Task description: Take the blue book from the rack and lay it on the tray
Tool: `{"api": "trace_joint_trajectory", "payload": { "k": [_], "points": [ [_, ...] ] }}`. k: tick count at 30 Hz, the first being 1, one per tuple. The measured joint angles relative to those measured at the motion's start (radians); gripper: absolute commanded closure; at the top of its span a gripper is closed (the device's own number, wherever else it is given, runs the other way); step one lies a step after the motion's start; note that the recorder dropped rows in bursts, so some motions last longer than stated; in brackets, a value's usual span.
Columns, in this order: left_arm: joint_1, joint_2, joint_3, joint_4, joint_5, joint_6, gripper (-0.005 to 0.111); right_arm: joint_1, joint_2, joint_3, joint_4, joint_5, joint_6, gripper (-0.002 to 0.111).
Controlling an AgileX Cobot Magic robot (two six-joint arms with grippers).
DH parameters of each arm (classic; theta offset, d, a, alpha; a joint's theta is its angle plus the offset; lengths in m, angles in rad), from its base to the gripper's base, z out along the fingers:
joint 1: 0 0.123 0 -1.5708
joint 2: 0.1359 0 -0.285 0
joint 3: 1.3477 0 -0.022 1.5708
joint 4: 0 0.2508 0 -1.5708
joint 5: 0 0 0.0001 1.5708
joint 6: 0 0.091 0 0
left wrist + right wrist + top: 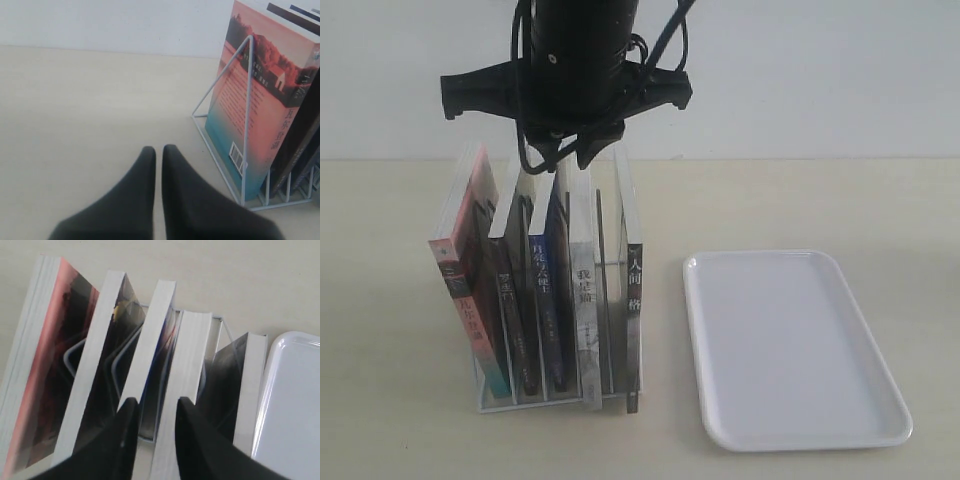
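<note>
The white wire rack (535,403) holds several upright books. The blue book (545,290), with a dark blue spine and white characters, stands in the middle slot, between a black-spined book (508,320) and a grey-spined book (583,300). My right gripper (565,155) hangs slightly open just above the books' top edges. In the right wrist view its fingertips (131,407) straddle the gap between the blue book (152,335) and the grey-spined book (189,355), holding nothing. The white tray (790,350) lies flat to the rack's right. My left gripper (157,150) is shut and empty, low over the table beside the rack (246,125).
A thick pink-covered book (460,240) leans in the leftmost slot and fills the right side of the left wrist view (260,100). A second black-spined book (634,300) stands at the rack's right end, close to the tray (295,405).
</note>
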Motion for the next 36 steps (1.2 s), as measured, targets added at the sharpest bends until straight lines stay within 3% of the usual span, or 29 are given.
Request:
{"api": "trace_joint_trajectory", "payload": {
  "k": [23,36],
  "points": [
    [0.0,0.0,0.0,0.0,0.0,0.0,0.103,0.001,-0.078,-0.006,-0.011,0.0,-0.005,0.083],
    [0.0,0.0,0.0,0.0,0.0,0.0,0.103,0.059,-0.085,-0.008,-0.005,0.0,-0.007,0.083]
  ]
}}
